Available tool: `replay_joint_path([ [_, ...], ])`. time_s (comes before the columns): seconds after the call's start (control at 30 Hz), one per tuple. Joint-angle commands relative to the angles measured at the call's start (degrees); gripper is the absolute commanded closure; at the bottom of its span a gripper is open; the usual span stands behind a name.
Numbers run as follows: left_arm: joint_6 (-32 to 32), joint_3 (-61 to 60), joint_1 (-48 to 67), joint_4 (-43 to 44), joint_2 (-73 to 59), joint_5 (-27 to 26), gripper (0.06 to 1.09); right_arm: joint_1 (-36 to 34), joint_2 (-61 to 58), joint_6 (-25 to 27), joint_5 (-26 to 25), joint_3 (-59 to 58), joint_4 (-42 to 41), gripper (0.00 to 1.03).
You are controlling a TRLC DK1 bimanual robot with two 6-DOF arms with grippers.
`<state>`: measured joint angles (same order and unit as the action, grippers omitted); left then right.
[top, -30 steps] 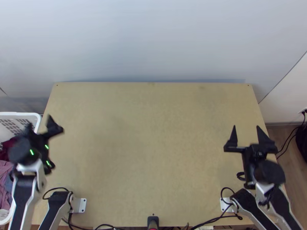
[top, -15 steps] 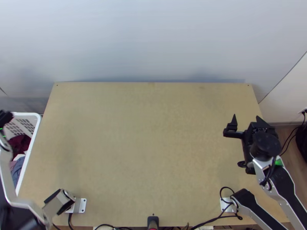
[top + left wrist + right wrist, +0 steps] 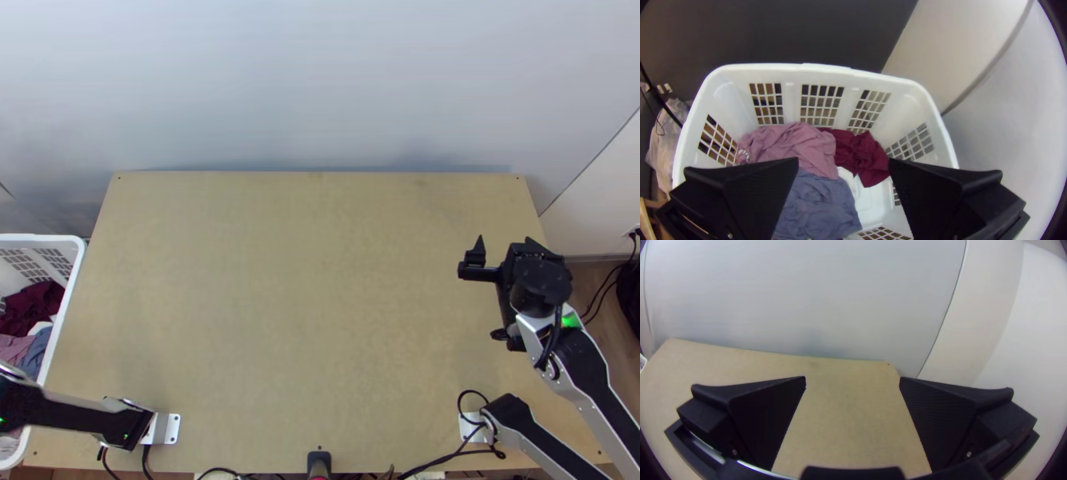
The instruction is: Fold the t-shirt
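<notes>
Left claw (image 3: 843, 159), spread wide, empty, above white laundry basket (image 3: 827, 67). Inside, bunched: mauve garment (image 3: 793, 143), slate-blue garment (image 3: 820, 206), maroon garment (image 3: 864, 158); which is t-shirt, unclear. Right claw (image 3: 506, 240), spread wide, empty, over bench (image 3: 320, 320).

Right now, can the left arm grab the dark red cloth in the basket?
Probably yes. The left gripper is open and faces into the white basket, and most of the dark red cloth lies uncovered. The pink cloth right beside it might get caught too.

Mauve cloth (image 3: 795, 144), blue-grey cloth (image 3: 820, 206) and dark-red cloth (image 3: 864, 155), all bunched inside the white basket (image 3: 827, 68).
</notes>
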<state>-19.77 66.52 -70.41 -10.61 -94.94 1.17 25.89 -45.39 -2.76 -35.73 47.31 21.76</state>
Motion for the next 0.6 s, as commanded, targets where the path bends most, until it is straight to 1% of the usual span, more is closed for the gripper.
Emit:
replay_joint_path([
  [0.0,-0.53,8.80,-5.88,-1.17,-17.39,-0.29,0.11,0.39,-2.87,0.22,0.04,1.73,1.36,0.05],
  [0.13,-0.18,13.20,-5.88,-1.34,-25.83,0.41,0.11,0.74,-3.74,0.22,0.04,1.73,2.68,0.05],
  [0.23,1.49,17.06,-5.88,-1.61,-32.51,2.96,0.11,0.74,-4.45,0.39,-0.05,1.73,3.73,0.05],
  [0.4,2.02,24.01,-5.70,-11.80,-41.38,4.81,0.11,0.65,-5.85,0.92,-0.05,1.73,4.26,0.05],
  [0.47,2.46,23.92,-5.53,-13.91,-42.96,4.98,0.11,0.65,-6.73,0.92,-0.13,1.91,4.17,0.05],
  [0.57,2.81,22.69,-5.44,-14.61,-45.07,4.98,0.11,0.65,-8.14,1.01,-0.13,2.35,3.64,0.05],
])
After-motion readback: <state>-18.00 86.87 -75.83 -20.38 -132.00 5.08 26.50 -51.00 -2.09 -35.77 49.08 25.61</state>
